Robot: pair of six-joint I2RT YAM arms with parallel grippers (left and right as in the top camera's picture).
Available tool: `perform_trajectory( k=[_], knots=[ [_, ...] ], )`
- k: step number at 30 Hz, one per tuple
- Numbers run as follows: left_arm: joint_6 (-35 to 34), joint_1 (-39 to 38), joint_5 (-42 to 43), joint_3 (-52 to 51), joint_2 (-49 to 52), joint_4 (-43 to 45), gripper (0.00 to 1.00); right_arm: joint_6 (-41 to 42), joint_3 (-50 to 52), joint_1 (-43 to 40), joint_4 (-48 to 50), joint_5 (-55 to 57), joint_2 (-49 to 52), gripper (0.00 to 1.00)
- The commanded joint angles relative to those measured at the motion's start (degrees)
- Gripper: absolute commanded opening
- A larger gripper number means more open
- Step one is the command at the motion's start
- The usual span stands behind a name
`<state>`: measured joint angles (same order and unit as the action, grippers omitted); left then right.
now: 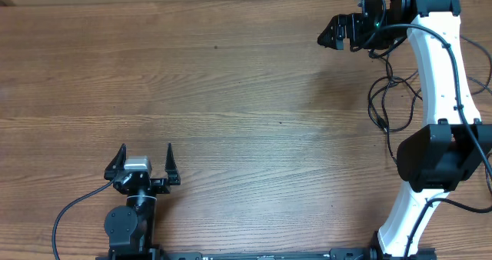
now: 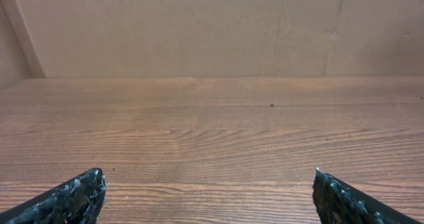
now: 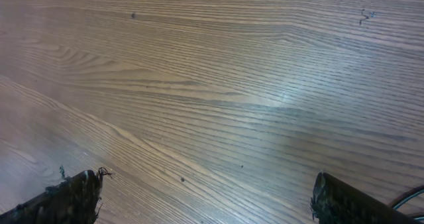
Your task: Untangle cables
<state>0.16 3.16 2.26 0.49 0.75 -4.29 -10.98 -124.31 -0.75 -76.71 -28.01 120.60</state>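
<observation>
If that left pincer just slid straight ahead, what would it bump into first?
Nothing near, it seems: the left pincer faces bare table, then probably the brown wall behind it. The cables lie off to its right.
</observation>
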Motion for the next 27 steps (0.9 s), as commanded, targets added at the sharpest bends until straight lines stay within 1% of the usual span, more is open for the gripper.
perform_trajectory(
  k=[1, 4, 10, 11, 14, 16, 21, 27],
  knots=[
    [1.1, 0.6, -0.8, -0.2, -0.5, -0.2, 1.0, -0.4, 0.1, 0.3, 0.2, 0.6, -3.7, 1.0],
    [1.1, 0.6, -0.8, -0.2, -0.5, -0.2, 1.0, -0.4, 0.1, 0.7, 0.3, 1.1, -7.6, 1.0],
    [1.1, 0.6, -0.8, -0.2, -0.5, -0.2, 1.0, -0.6, 0.1, 3.1, 1.9, 9.3, -16.6, 1.0],
    [1.1, 0.6, -0.8, -0.2, -0.5, -0.2, 0.99, -1.6, 0.1, 3.8, 2.6, 9.6, -17.9, 1.0],
    [1.1, 0.6, -0.8, -0.2, -0.5, -0.2, 1.0, -6.7, 0.1, 6.3, 3.4, 9.6, -21.7, 1.0],
    [1.1, 0.6, -0.8, -0.2, -0.5, -0.2, 1.0, -8.3, 0.1, 8.1, 4.2, 9.5, -23.6, 1.0],
    [1.1, 0.6, -0.8, -0.2, -0.5, -0.2, 1.0, -8.6, 0.1, 11.3, 5.5, 8.6, -26.5, 1.0],
    [1.1, 0.6, -0.8, -0.2, -0.5, -0.2, 1.0, -8.0, 0.8, 11.7, 3.2, 4.3, -27.1, 1.0]
  ],
)
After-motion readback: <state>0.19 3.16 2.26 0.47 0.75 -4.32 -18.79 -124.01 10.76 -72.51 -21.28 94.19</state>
